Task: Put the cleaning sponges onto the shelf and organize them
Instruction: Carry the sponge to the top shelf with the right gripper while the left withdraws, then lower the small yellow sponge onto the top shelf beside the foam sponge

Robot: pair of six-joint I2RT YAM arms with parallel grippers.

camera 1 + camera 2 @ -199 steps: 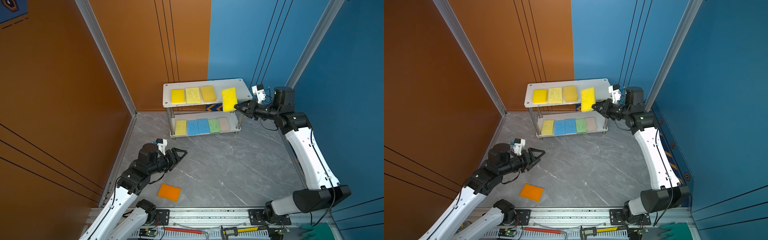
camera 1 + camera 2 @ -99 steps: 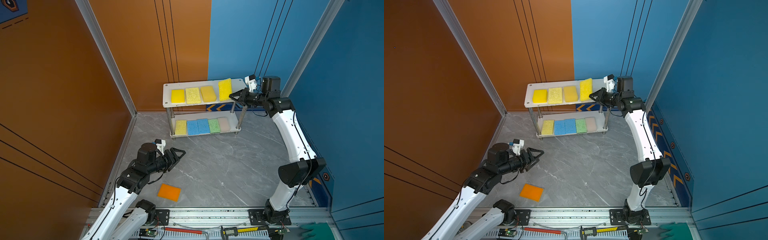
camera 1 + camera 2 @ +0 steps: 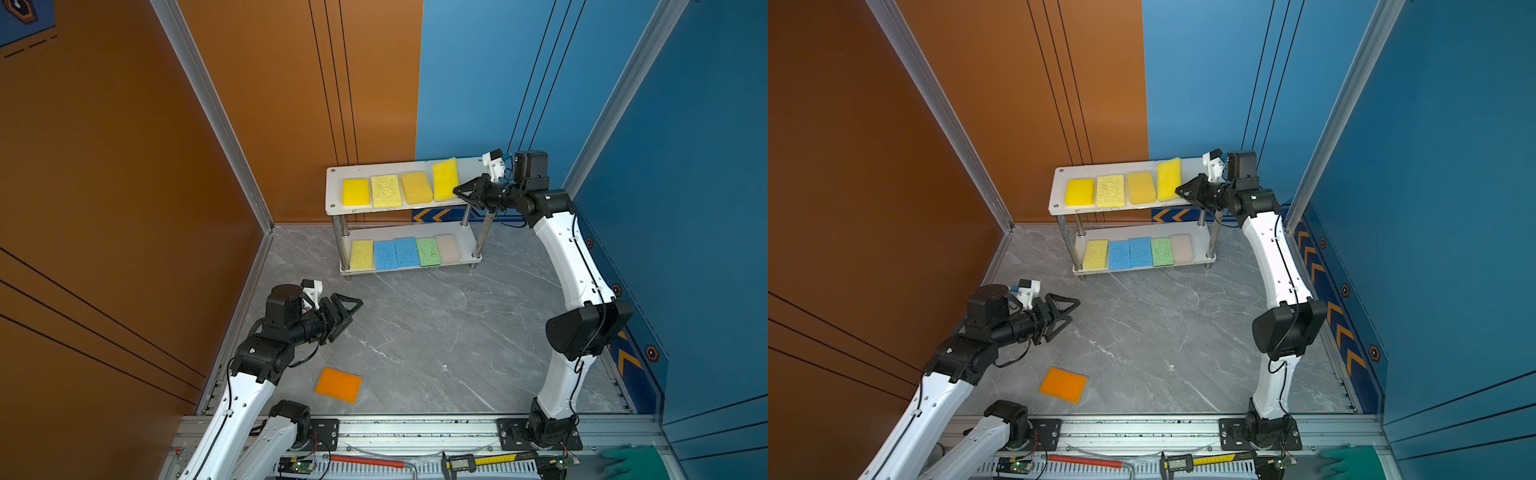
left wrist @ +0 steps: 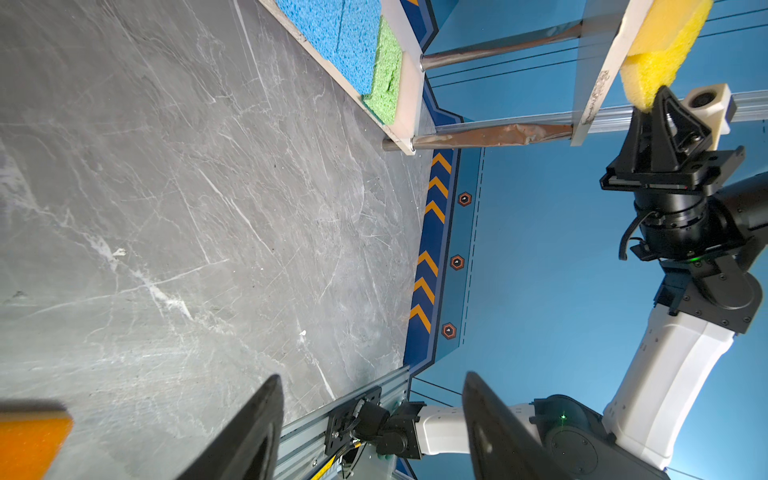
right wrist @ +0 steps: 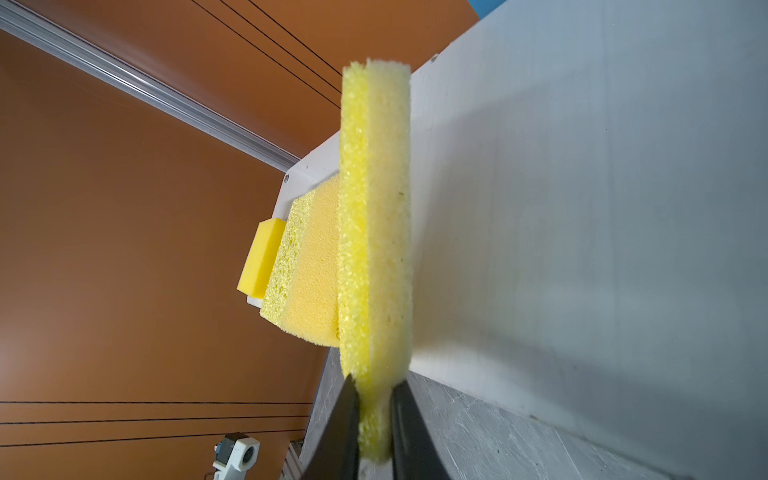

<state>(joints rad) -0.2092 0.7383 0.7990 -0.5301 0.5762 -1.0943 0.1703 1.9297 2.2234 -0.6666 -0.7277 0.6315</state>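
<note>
One yellow sponge (image 3: 444,176) gripped, right pincer (image 3: 456,192), shelf (image 3: 336,192)

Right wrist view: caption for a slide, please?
Right gripper holds a yellow sponge at the shelf's top board, next to three other sponges.

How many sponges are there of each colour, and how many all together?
Yellow sponges: 5
Blue sponges: 2
Green sponge: 1
Beige-pink sponge: 1
Orange sponge: 1
Total: 10
</note>
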